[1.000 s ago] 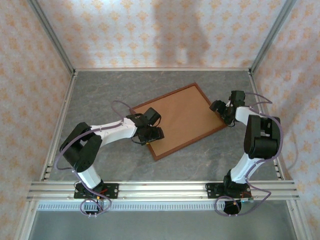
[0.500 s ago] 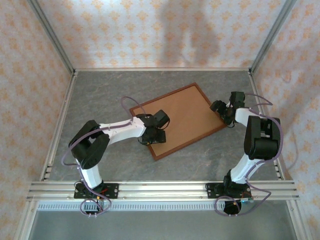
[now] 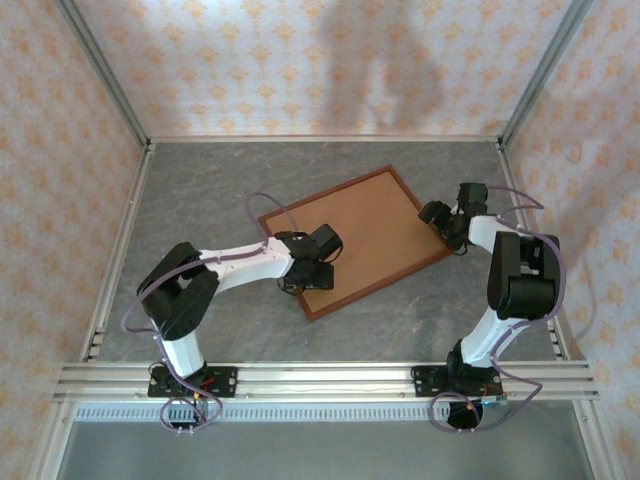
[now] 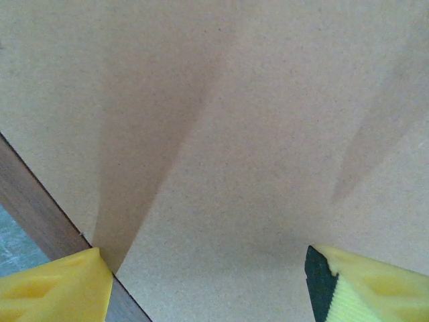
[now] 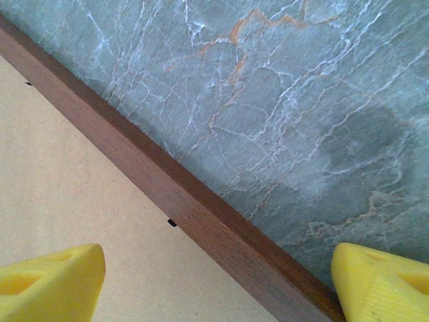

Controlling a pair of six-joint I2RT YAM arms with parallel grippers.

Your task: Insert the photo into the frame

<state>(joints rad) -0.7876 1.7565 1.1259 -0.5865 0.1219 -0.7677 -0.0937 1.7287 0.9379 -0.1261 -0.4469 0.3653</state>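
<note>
The frame (image 5: 201,215) is lying face down on the table (image 3: 200,190), backing board (image 3: 370,235) uppermost. My left pincer (image 4: 208,285) is hovering spread over the board and my right pincer (image 5: 218,282) is straddling the moulding, spread. I'm judging that 1 step is remaining: pressing the board home.

Top camera looks down from behind my bases (image 3: 190,380). My wrist cameras sit close over the frame (image 5: 174,194), shared by all: left at its 8 o'clock edge, right at 3 o'clock.
</note>
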